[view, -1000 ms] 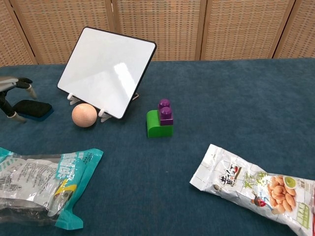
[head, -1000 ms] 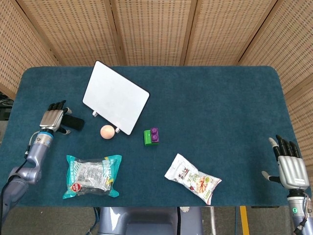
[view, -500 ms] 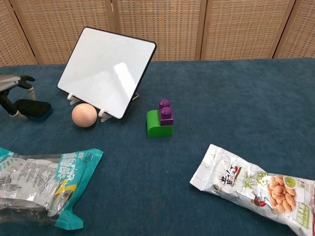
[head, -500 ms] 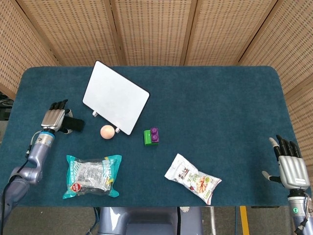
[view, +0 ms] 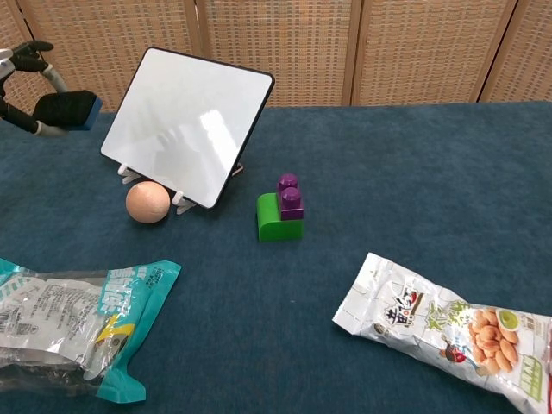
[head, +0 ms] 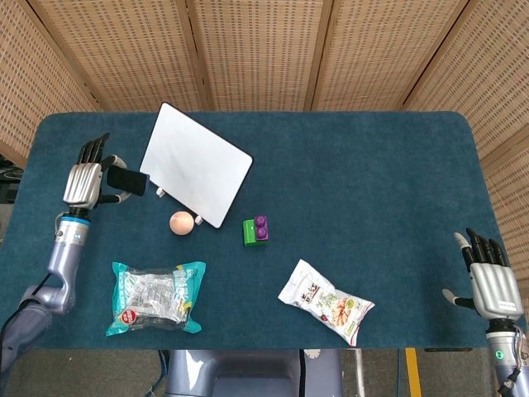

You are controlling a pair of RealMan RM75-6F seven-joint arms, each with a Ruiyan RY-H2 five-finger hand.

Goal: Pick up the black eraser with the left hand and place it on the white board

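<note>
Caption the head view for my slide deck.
Left hand holds the black eraser lifted beside the tilted white board.

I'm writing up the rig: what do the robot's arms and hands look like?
Both the left hand and the right hand have ribbed silver-grey backs and black fingers. Each sits on a silver-grey arm, the left one with a blue wrist ring; a thin dark cable runs beside the left forearm.

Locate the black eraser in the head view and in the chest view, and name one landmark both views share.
Head view: the black eraser sits at the left, held by the left hand, just left of the white board.
Chest view: the eraser is at the upper left edge, lifted off the table, left of the board.
Shared landmark: the peach ball by the board's lower edge.
</note>
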